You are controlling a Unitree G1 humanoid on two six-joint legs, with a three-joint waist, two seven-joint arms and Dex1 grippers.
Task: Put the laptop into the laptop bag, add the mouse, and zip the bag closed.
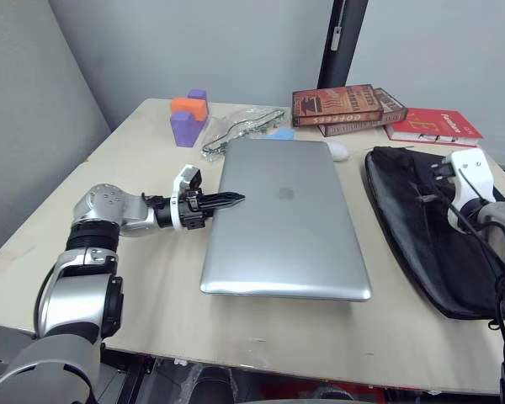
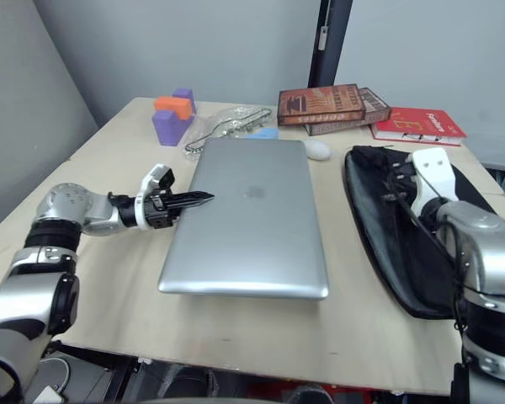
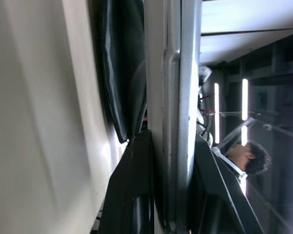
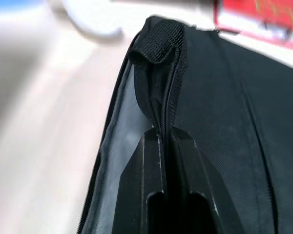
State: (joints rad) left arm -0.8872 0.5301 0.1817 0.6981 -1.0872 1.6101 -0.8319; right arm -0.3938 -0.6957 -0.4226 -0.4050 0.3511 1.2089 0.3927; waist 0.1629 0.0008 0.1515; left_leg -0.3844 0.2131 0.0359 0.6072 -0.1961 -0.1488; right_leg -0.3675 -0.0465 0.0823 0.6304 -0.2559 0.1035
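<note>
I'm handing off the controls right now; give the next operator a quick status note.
Left gripper: shut on the left edge of the large thin silver aluminium laptop, one finger above, one below. The laptop is held closed above the table, outside the bag.
Right gripper: shut on the top flap edge of the flat black fabric laptop bag, which lies at the laptop's right, mouth open toward it.
Small glossy white mouse: on the table behind the laptop, untouched.
Done: both grasps.
Left: slide laptop in, add mouse, zip.
</note>
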